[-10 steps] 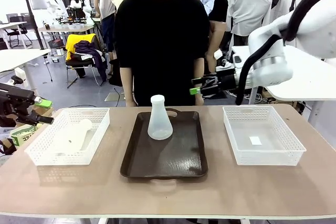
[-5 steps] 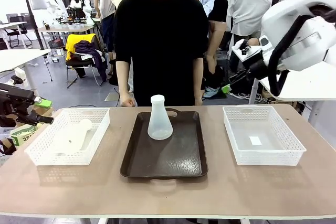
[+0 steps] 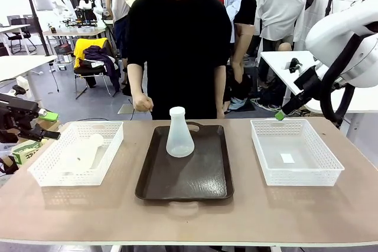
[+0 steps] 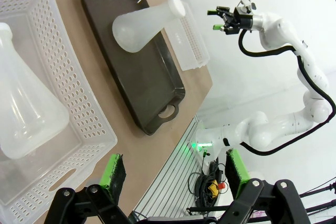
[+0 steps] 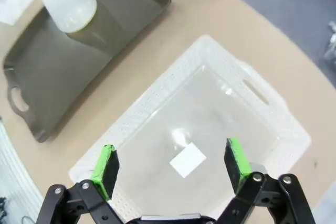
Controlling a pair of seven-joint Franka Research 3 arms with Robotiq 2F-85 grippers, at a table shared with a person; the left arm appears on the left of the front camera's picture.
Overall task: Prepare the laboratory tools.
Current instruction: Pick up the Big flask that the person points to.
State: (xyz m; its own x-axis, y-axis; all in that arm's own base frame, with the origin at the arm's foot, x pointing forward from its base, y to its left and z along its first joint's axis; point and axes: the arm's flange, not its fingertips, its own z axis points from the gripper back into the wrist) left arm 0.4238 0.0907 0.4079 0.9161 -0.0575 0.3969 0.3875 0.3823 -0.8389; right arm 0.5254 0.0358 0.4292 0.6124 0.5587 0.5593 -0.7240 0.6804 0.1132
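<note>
While the right tool (image 5: 170,165) is hanging above the right basket (image 3: 298,179) with its green pads (image 5: 105,169) standing wide apart and nothing between them, the left tool (image 4: 176,172) is sitting off the left edge of the desk (image 3: 248,216), its pads likewise spread wide and gripping nothing. First flask (image 3: 179,134) is standing upright on the tray (image 3: 189,182), toward its far end, mouth up and base flat on the dark surface. Second flask (image 3: 85,154) is lying on its side in the left basket (image 3: 42,172), neck pointing toward the far side; the left wrist view is showing its broad base close up, resting on the basket floor. Tray is sitting mid-desk between the two baskets, apart from both, with a handle cut-out at its near end and another at its far end. Right basket is holding a small white slip (image 5: 188,160) on its floor, and the right wrist view is looking down into it, the slip lying between the two pads in the picture. Person is standing at the far side behind the tray, holding one hand (image 3: 142,102) in a loose fist above the far edge of the desk, touching nothing. Both tools are keeping well apart from the flasks.
</note>
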